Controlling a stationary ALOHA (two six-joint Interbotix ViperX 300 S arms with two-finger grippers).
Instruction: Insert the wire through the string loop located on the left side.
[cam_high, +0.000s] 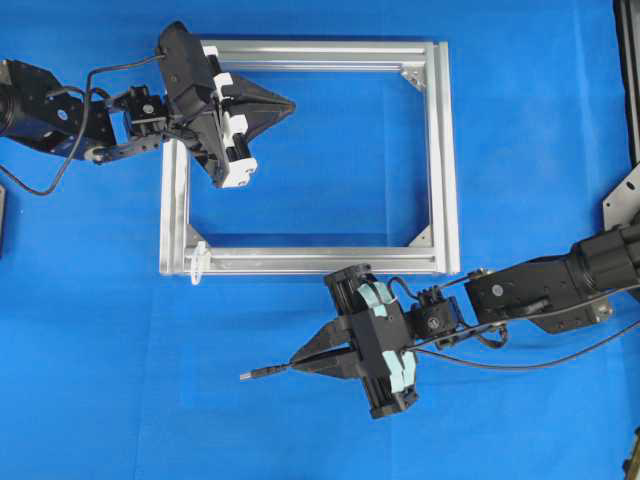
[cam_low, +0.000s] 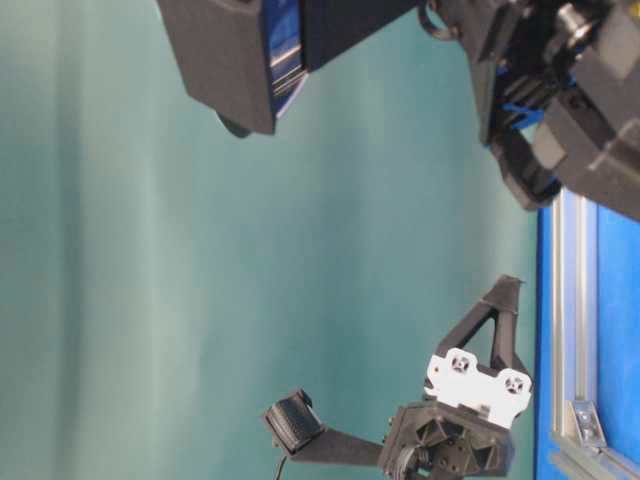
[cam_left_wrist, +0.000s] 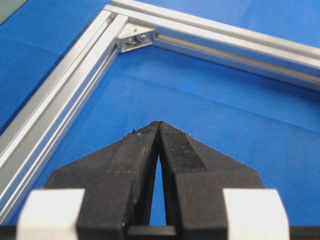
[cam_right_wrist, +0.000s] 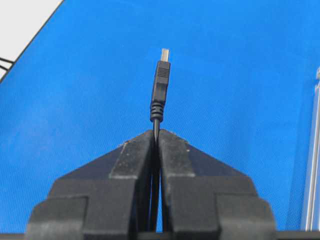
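Note:
My right gripper (cam_high: 296, 364) (cam_right_wrist: 156, 132) is shut on the wire (cam_right_wrist: 160, 85) just behind its slim plug. The plug's silvery tip (cam_high: 243, 376) points left over the blue mat, below the frame. The string loop (cam_high: 196, 262) is a small whitish ring at the lower left corner of the silver aluminium frame (cam_high: 441, 150), up and to the left of the plug tip. My left gripper (cam_high: 290, 104) (cam_left_wrist: 158, 125) is shut and holds nothing. It hovers inside the frame near its top left corner, pointing right.
The wire trails back under the right arm (cam_high: 540, 290) toward the right edge. A metal corner bracket (cam_left_wrist: 134, 40) shows ahead of the left gripper. In the table-level view the left gripper (cam_low: 505, 290) stands beside the frame rail (cam_low: 570, 330). A dark fixture (cam_high: 622, 200) sits at the right edge.

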